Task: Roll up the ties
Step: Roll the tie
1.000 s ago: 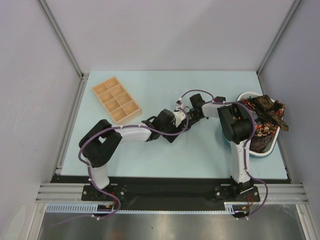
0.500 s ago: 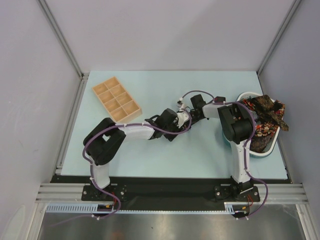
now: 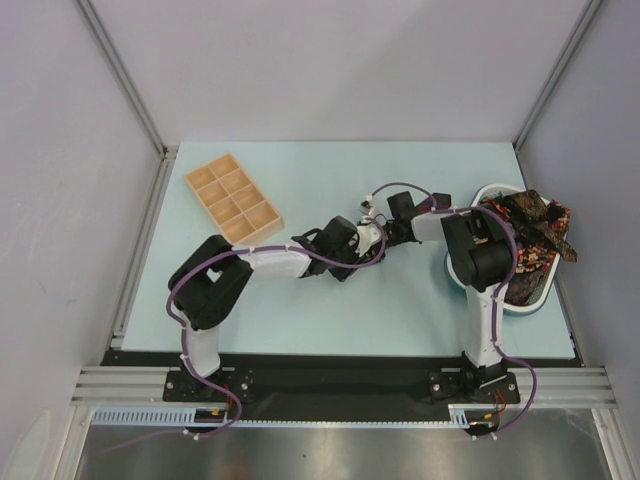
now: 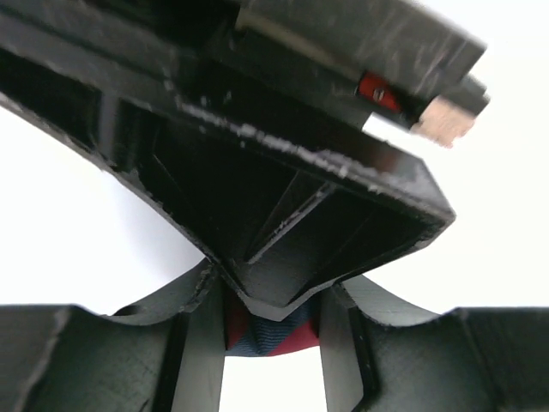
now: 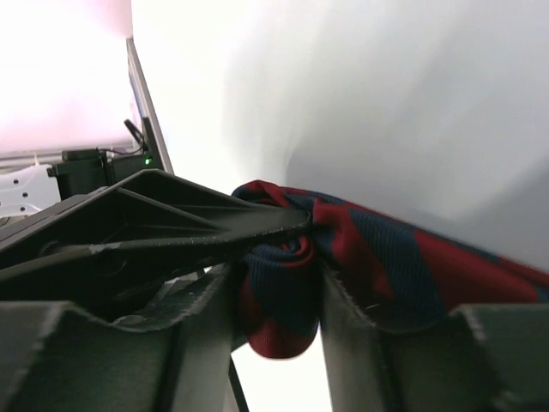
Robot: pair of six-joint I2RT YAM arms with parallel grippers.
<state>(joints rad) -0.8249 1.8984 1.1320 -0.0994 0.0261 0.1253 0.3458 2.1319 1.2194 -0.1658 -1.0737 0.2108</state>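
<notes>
A dark navy tie with red diagonal stripes (image 5: 377,249) is partly rolled into a tight coil. My right gripper (image 5: 274,318) is shut on that coil, which bulges out between its fingers. My left gripper (image 4: 270,343) is shut on a small patch of the same tie (image 4: 270,330). The two grippers meet tip to tip over the middle of the table, left (image 3: 362,238) and right (image 3: 388,226), and hide part of the tie from above. Several more patterned ties (image 3: 530,240) in dark red, brown and gold lie heaped at the right.
The heap of ties lies in a white oval basin (image 3: 520,306) at the table's right edge, beside the right arm's elbow. A wooden compartment tray (image 3: 233,200) stands at the back left. Grey walls and metal rails close in the light blue table.
My left arm has shifted slightly right, staying up against the right gripper. The right gripper has shifted slightly right and to the front. Both stay joined at the tie.
</notes>
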